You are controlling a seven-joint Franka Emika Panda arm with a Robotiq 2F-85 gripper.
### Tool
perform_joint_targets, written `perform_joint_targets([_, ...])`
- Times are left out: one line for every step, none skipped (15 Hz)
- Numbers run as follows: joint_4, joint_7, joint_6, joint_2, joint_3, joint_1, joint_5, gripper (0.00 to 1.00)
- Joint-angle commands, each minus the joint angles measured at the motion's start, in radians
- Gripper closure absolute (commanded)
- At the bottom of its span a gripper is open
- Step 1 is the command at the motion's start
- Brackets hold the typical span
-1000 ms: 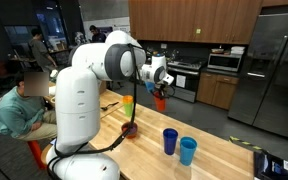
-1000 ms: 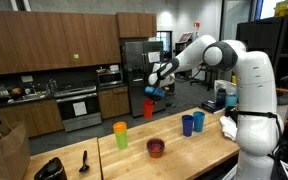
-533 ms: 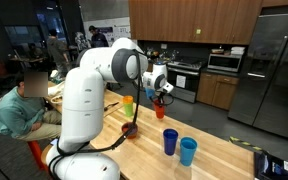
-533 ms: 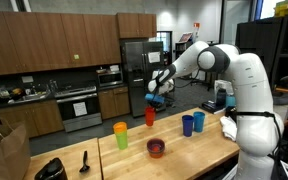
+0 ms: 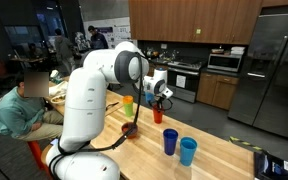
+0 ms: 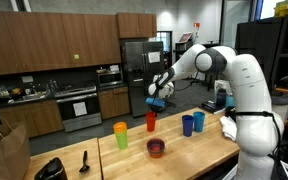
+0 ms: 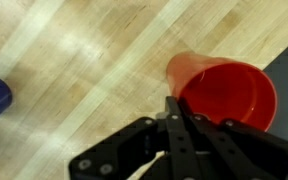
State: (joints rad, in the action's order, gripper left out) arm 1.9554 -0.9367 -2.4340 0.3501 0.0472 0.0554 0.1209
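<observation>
The claw (image 7: 174, 105) pinches shut on the red plastic cup (image 7: 229, 95) by its rim. Best held upright, base flat on the wooden tabletop (image 7: 74, 60), away from its edge.

No writing can be read in any view. In an exterior view a pale poster (image 5: 104, 27) on the far wall carries print too small to make out, and a dark box (image 5: 272, 165) at the lower corner shows only a blurred light patch. In the wrist view the red cup (image 7: 224, 95) and the claw (image 7: 173, 104) are plain.
</observation>
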Motion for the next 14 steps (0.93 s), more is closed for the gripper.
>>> perform_joint_targets([-0.002,-0.014,0.016,0.001,0.006,0.003,0.020,0.71])
perform_joint_targets([-0.001,-0.015,0.019,0.000,0.005,0.004,0.021,0.68])
perform_joint_targets([0.000,-0.016,0.022,-0.002,0.007,0.006,0.015,0.61])
perform_joint_targets([0.000,-0.016,0.020,-0.001,0.006,0.007,0.013,0.56])
perform_joint_targets([-0.001,-0.015,0.020,-0.002,0.005,0.008,0.015,0.49])
perform_joint_targets([-0.003,-0.014,0.022,-0.005,0.004,0.010,0.013,0.42])
perform_joint_targets([-0.007,-0.014,0.024,-0.007,0.004,0.013,0.009,0.36])
perform_joint_targets([-0.008,-0.012,0.023,-0.012,0.001,0.017,0.008,0.30])
perform_joint_targets([-0.013,-0.007,0.024,-0.014,-0.003,0.020,0.010,0.22])
perform_joint_targets([-0.018,0.006,0.023,-0.016,-0.012,0.020,0.021,0.16])
perform_joint_targets([-0.024,0.017,0.022,-0.022,-0.019,0.024,0.022,0.08])
perform_joint_targets([-0.030,0.023,0.020,-0.026,-0.027,0.028,0.026,0.02])
perform_joint_targets([-0.033,0.030,0.014,-0.037,-0.036,0.033,0.028,0.01])
perform_joint_targets([-0.040,0.035,0.011,-0.047,-0.044,0.039,0.027,0.00])
